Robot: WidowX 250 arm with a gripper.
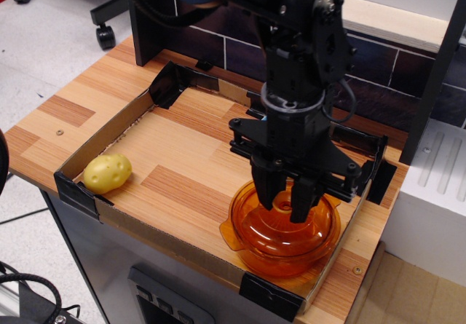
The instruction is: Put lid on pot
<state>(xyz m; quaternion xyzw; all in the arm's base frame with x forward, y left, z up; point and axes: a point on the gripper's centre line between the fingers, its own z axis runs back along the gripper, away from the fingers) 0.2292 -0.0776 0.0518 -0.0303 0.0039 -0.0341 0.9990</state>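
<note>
The orange see-through pot [271, 257] stands at the front right of the cardboard tray. The orange see-through lid [253, 223] sits down on the pot's rim and covers its opening. My black gripper [284, 203] comes straight down from above, and its two fingers [265, 191] stand on either side of the lid's raised knob, closed on it. The pot's left side handle [226, 236] shows below the lid's edge.
A yellow potato [108, 172] lies at the tray's front left corner. The low cardboard tray wall [156, 231] with black taped corners surrounds the work area on the wooden table. A dark tiled wall and black posts stand behind. The arm hides the back right of the tray.
</note>
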